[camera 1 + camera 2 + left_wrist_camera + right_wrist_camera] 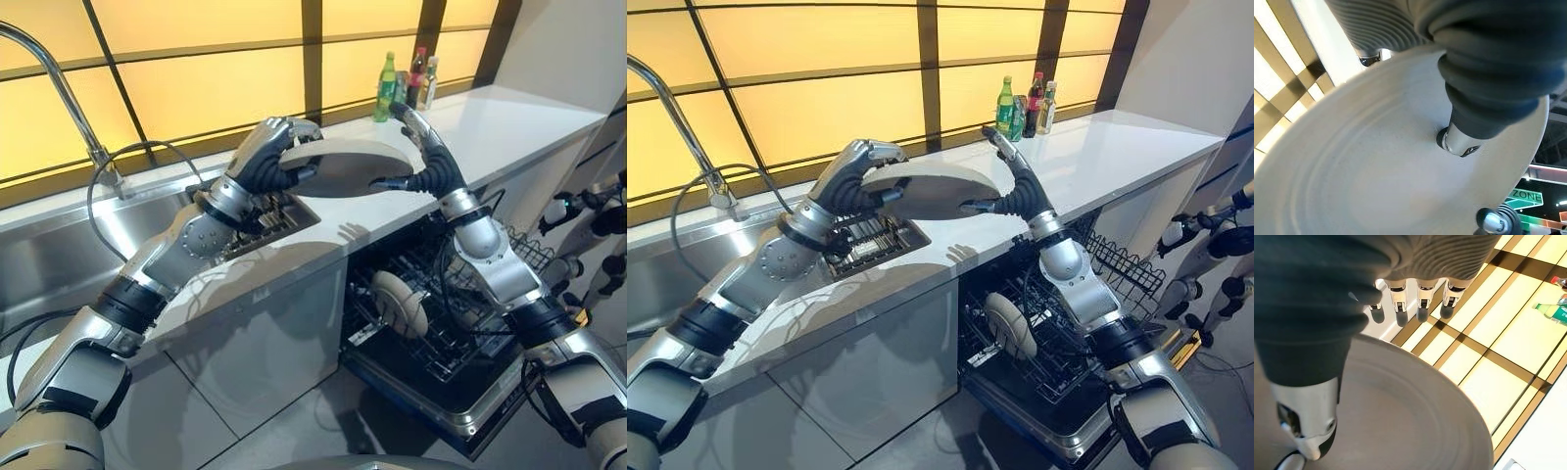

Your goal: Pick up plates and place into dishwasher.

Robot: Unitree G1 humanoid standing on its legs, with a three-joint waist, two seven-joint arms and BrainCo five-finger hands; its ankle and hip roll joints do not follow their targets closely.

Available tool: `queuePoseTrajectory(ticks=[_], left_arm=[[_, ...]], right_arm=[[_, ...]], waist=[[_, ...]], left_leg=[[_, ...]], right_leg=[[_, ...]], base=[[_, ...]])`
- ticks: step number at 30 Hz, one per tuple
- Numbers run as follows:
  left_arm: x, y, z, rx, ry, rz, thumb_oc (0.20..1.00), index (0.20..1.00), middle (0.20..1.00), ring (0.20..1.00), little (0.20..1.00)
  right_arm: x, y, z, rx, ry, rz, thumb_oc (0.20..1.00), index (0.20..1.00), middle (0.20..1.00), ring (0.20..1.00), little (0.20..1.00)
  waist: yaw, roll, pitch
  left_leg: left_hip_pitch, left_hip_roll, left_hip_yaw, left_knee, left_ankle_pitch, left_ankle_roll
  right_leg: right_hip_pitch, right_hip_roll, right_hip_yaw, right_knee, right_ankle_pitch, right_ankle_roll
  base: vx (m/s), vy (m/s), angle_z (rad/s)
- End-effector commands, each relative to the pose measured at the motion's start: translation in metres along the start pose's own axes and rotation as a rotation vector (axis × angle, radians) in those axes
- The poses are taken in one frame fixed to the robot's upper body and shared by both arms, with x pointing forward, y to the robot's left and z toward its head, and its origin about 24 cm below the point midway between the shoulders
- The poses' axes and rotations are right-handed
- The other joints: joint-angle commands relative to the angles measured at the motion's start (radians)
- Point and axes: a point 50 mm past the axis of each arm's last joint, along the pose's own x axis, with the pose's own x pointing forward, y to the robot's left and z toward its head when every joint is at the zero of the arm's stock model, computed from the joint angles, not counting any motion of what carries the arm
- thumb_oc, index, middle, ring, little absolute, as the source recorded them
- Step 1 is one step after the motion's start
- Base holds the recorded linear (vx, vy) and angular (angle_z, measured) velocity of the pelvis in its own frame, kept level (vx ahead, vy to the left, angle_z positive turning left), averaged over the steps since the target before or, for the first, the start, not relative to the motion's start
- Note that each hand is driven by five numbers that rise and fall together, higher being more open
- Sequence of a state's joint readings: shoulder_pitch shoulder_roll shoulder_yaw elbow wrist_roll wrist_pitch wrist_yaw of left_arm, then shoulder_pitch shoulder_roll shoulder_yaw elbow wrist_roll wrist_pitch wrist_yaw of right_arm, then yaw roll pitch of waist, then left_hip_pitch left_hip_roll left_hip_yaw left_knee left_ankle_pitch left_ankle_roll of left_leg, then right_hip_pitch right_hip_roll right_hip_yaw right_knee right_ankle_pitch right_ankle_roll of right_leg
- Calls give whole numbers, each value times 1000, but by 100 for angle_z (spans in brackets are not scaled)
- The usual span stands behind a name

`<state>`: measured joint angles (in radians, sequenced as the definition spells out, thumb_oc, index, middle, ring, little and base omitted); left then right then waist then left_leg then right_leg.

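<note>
A round grey plate (348,164) hangs level above the white counter (509,127), held between my two hands. My left hand (260,157) grips its left rim, fingers curled over the top and thumb (1459,142) pressed on the face. My right hand (431,162) is at the right rim. Its thumb (1308,431) rests on the plate and its straight fingers (1420,303) reach past the edge without touching. Below the right arm the dishwasher stands open with its lower rack (441,343) pulled out. Another pale plate (397,302) stands upright in that rack.
A steel sink (59,255) with a tall faucet (69,98) lies to the left, a dark wire rack (274,220) at its right end. Three bottles (402,83) stand at the back of the counter by the window.
</note>
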<state>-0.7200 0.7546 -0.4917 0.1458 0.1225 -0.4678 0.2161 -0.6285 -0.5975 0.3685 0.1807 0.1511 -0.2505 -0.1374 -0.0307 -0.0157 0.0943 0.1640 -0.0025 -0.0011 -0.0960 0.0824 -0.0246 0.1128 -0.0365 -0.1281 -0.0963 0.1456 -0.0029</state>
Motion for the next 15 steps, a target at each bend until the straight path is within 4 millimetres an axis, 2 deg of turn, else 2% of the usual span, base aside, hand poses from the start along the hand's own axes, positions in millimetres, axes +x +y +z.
queuePoseTrajectory(ticks=[1, 3, 4, 5, 6, 7, 10, 15], left_arm=[[18, 2, 22, -97, -127, 31, 200, 200, 200, 200, 200], [19, 0, 24, -119, -135, 11, 200, 200, 200, 200, 200], [19, -3, 26, -129, -141, -1, 200, 200, 200, 200, 200], [20, -3, 27, -138, -145, -6, 200, 200, 200, 200, 200], [20, -4, 28, -145, -149, -8, 200, 200, 200, 200, 200], [21, -5, 29, -156, -157, -13, 200, 200, 200, 200, 200], [21, -8, 31, -179, -176, -23, 200, 200, 200, 200, 200], [25, -7, 37, -180, -201, -23, 200, 200, 200, 200, 200]], right_arm=[[35, -19, 27, -17, -89, -16, 1000, 1000, 1000, 1000, 1000], [37, -16, 26, 12, -83, 5, 1000, 1000, 1000, 1000, 1000], [39, -16, 25, 34, -77, 18, 818, 818, 818, 818, 818], [39, -15, 24, 53, -70, 29, 498, 498, 498, 498, 498], [40, -14, 23, 73, -61, 39, 241, 241, 241, 241, 241], [41, -12, 21, 100, -51, 56, 200, 200, 200, 200, 200], [43, -5, 14, 140, 1, 122, 200, 200, 200, 200, 200], [42, 3, 3, 112, 83, 219, 200, 200, 200, 200, 200]], waist=[[45, 19, 14], [48, 18, 13], [50, 18, 13], [52, 18, 11], [53, 17, 10], [55, 16, 9], [60, 15, 6], [61, 12, 2]], left_leg=[[1, -61, 6, 39, -160, 29], [2, -61, 5, 38, -160, 30], [2, -61, 4, 39, -160, 29], [3, -62, 2, 37, -160, 29], [4, -62, 1, 36, -159, 30], [5, -62, 0, 34, -159, 30], [6, -64, -4, 32, -159, 31], [8, -62, -2, 27, -156, 31]], right_leg=[[52, 15, -10, 39, -176, 63], [55, 15, -12, 37, -175, 63], [56, 14, -13, 36, -174, 62], [57, 14, -13, 35, -174, 62], [57, 14, -14, 35, -174, 62], [58, 14, -15, 33, -173, 62], [60, 12, -16, 31, -173, 61], [64, 10, -19, 25, -170, 61]], base=[[0, 0, 0], [0, 0, 0], [0, 0, 0], [0, 0, 0], [0, 0, 0], [0, 0, 0], [0, 0, 0], [0, 0, 0]])
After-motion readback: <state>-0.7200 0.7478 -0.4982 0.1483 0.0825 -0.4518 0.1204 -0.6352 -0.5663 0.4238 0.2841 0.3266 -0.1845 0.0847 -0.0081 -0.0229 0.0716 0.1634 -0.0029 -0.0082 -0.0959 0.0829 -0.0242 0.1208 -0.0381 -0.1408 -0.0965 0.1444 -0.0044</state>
